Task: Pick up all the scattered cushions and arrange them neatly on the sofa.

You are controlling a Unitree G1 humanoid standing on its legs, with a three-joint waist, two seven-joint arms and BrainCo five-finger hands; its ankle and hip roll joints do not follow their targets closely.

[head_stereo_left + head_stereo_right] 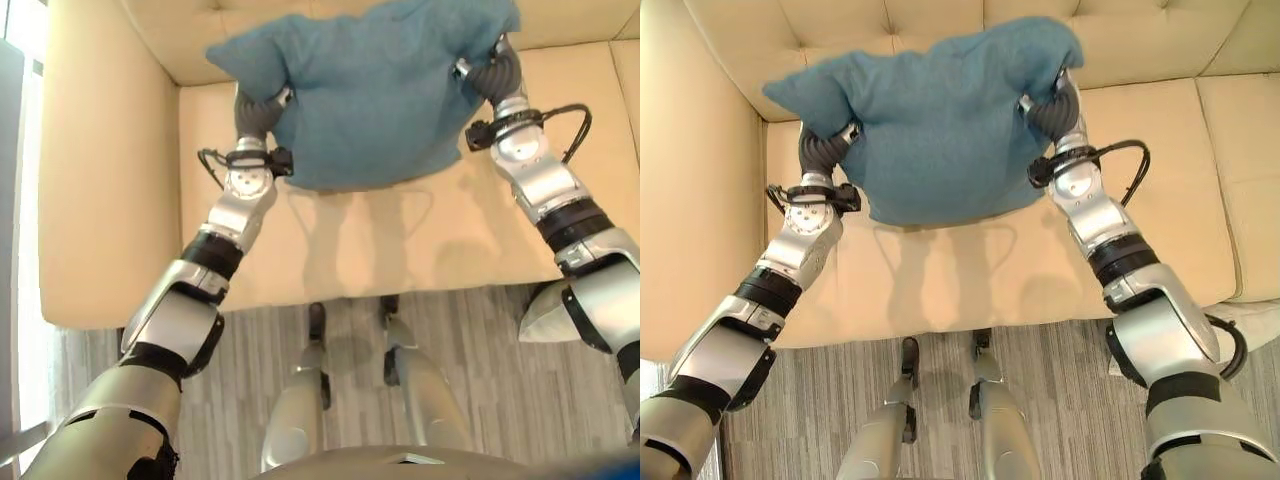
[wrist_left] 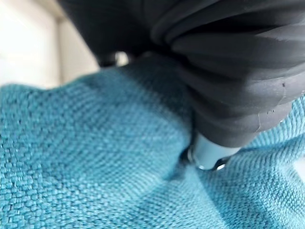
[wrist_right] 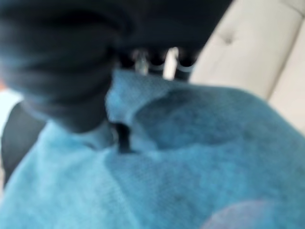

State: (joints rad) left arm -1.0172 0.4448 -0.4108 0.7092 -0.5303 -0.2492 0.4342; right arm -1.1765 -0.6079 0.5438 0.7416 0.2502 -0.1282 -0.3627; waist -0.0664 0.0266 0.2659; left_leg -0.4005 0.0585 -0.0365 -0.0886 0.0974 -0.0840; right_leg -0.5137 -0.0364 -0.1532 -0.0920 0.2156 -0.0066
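Both arms hold a blue cushion [image 1: 940, 125] up over the cream sofa [image 1: 1160, 150], near the corner by its armrest. The left robot hand [image 1: 825, 148] is at one side of the cushion and the right robot hand [image 1: 1052, 108] at the other, each pressed into the fabric so that it bunches round the dark wrist cover. The fingers themselves are partly buried in or behind the cloth, with both hands part-closed, and the cushion plainly hangs between them, clear of the seat, its shadow lying on the seat below.

The step in hand looks like placing: the cushion is still held but about to be let go. The next move likely calls for leaving it against the backrest, upright, and freeing both hands without dragging the cloth along.
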